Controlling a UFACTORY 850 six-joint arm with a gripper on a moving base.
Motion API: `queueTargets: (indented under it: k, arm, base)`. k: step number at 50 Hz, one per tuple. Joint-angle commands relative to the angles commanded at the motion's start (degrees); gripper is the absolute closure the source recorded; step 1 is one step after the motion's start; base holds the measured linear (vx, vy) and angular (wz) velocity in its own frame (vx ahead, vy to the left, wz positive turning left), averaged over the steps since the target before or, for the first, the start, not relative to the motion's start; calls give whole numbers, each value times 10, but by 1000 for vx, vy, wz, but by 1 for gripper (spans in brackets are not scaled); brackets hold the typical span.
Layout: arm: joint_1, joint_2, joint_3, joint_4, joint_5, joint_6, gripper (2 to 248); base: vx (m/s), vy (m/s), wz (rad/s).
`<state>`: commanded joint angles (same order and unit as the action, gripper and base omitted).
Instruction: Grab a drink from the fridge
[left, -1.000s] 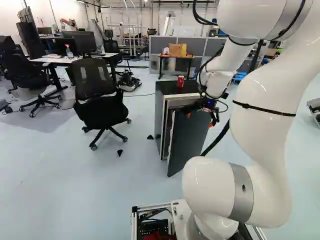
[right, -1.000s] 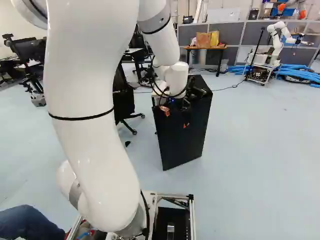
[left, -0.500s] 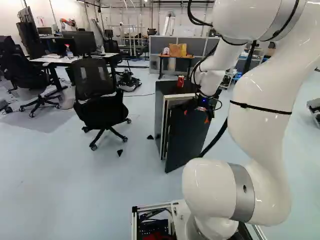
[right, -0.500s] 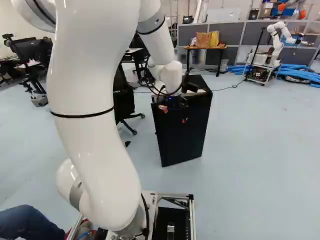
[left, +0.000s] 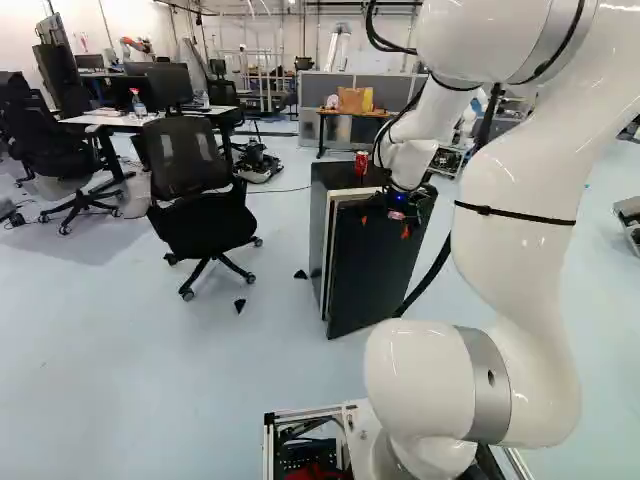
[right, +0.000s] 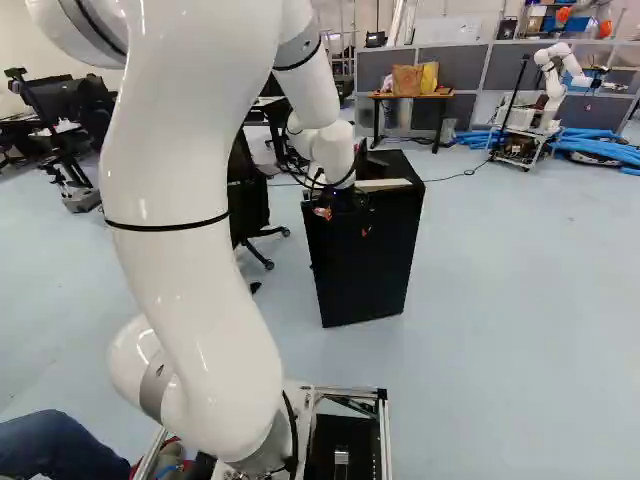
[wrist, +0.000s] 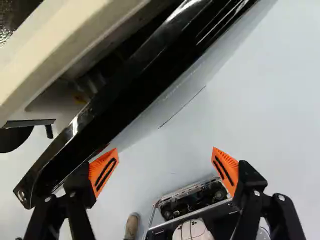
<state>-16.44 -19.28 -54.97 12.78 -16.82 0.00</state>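
door shift: the fridge door (left: 370, 285) has swung nearer the fridge (left: 318, 220), and my gripper (left: 385, 226) has moved along with it.
jaws: spread wide, holding nothing i can see; one orange pad (wrist: 102, 172) sits close beside the door, contact unclear.
hard to see: across the door edge from that pad, the gap is dark, with a dim yellow patch (wrist: 80, 99) i can't identify.
drink: red can (left: 361, 162) on the fridge top, beyond the jaws; only the left base view shows it.
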Motion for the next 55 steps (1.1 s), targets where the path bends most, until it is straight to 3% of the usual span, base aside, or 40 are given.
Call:
queueTargets:
  k: [36, 55]
  arm:
    - [40, -23, -30, -26, 40, 0, 3]
    - [49, -29, -38, -40, 62, 0, 3]
  base:
    - [0, 0, 0]
    - [0, 0, 0]
